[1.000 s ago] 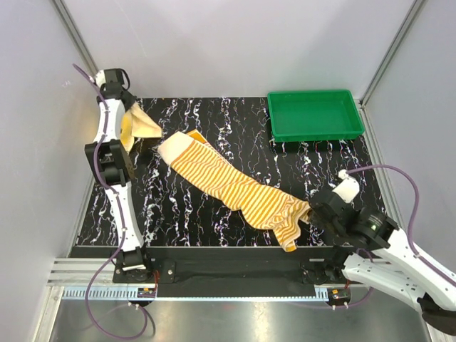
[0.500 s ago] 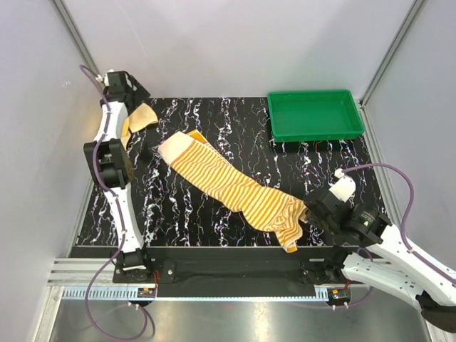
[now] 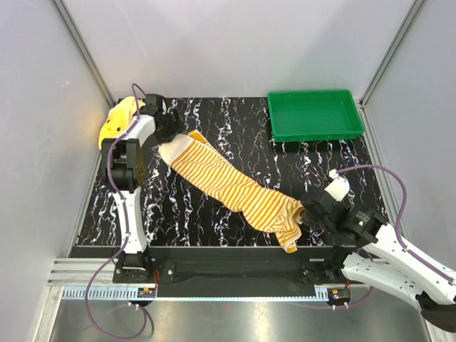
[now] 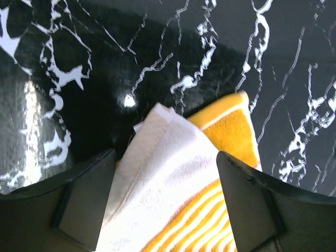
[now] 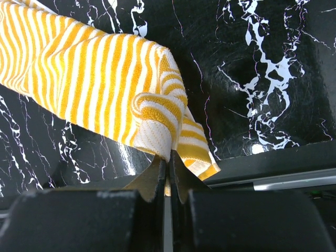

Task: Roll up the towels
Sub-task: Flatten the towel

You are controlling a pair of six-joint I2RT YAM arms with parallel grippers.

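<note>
There are two towels, one green tray (image 3: pixel 314 114) and two pincers, and they are all on or over one black table (image 3: pixel 235 117) with white marks on it.

The striped towel (image 3: pixel 235 191) is the long one, with orange and cream stripes. It lies across the middle of the table on a slant, from the far left to the near right. Its far end is plain cream. Its near end is bunched up and hangs a little over the near edge of the table.

The yellow towel (image 3: pixel 116 120) is small and plain. It sits in a heap at the far left corner of the table, right by the side wall (image 3: pixel 43 142). Nothing is holding it.

The green tray sits at the far right corner, well apart from both towels.

The left pincer (image 3: pixel 169 128) is over the cream end of the striped towel, near the yellow towel. Its two fingers (image 4: pixel 86 202) are wide apart. In the left wrist view the cream end shows in the gap between them, but the fingers are not squeezing it. I cannot tell if they touch the cloth.

The right pincer (image 3: pixel 308 214) is at the near right of the table. Its two fingers (image 5: pixel 152 181) are pressed together, and they pinch the bunched near end of the striped towel. The cloth is lifted a little where it is pinched, and a small flap hangs down beside the fingers
</note>
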